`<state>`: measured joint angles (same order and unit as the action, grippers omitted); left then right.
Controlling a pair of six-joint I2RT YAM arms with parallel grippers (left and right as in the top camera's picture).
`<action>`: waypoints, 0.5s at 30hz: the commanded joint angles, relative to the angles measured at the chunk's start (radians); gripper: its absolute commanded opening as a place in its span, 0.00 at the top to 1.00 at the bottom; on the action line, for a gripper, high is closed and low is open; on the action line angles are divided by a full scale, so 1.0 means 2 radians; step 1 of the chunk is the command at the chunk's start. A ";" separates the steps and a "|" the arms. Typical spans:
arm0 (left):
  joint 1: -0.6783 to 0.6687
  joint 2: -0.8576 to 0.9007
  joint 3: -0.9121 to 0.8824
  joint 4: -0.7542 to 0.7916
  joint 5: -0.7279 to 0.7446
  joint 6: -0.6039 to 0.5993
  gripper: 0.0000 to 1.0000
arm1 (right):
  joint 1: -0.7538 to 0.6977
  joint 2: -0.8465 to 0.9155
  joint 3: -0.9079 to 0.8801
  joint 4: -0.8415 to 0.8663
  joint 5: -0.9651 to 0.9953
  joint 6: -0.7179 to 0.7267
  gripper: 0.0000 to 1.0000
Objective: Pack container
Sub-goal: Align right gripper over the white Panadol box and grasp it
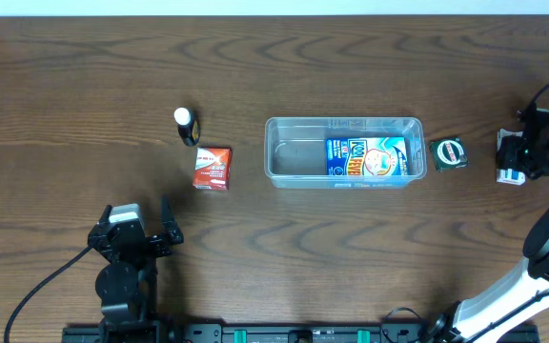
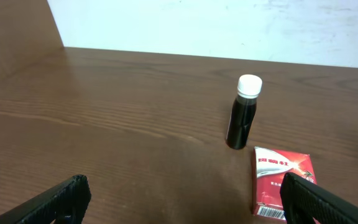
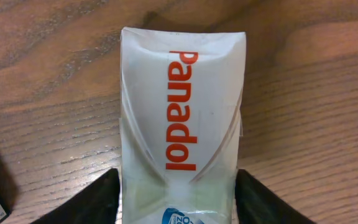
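Observation:
The clear plastic container [image 1: 294, 158] sits mid-table with a blue and white box [image 1: 372, 156] lying in its right half. My right gripper [image 1: 515, 157] is at the far right edge of the table. In the right wrist view it [image 3: 178, 186] is shut on a white Panadol box [image 3: 182, 112], just above the wood. My left gripper [image 1: 137, 211] is open and empty near the front left. In the left wrist view its fingers [image 2: 182, 190] spread wide, short of a red box [image 2: 283, 180].
A red box [image 1: 213, 168] lies left of the container. A small dark bottle with a white cap [image 1: 187, 126] stands just behind it and shows in the left wrist view [image 2: 243, 113]. A small green item [image 1: 448, 153] lies right of the container.

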<state>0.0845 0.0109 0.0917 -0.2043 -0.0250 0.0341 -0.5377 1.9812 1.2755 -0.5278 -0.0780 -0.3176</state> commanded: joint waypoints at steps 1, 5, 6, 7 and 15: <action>0.003 -0.003 -0.014 -0.003 0.005 0.007 0.02 | 0.003 0.002 -0.005 0.004 0.000 0.006 0.42; 0.003 -0.003 -0.014 -0.003 0.005 0.007 0.02 | 0.003 0.002 -0.005 0.008 0.000 0.006 0.53; 0.003 -0.003 -0.014 -0.003 0.005 0.007 0.02 | 0.003 0.002 -0.005 0.008 0.000 0.006 0.57; 0.003 -0.003 -0.014 -0.003 0.005 0.007 0.02 | 0.003 0.002 -0.005 0.008 0.000 0.006 0.60; 0.003 -0.003 -0.014 -0.003 0.006 0.007 0.02 | 0.004 -0.003 0.000 0.006 -0.001 0.028 0.73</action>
<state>0.0845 0.0109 0.0917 -0.2043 -0.0250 0.0345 -0.5377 1.9812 1.2728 -0.5125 -0.0780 -0.2974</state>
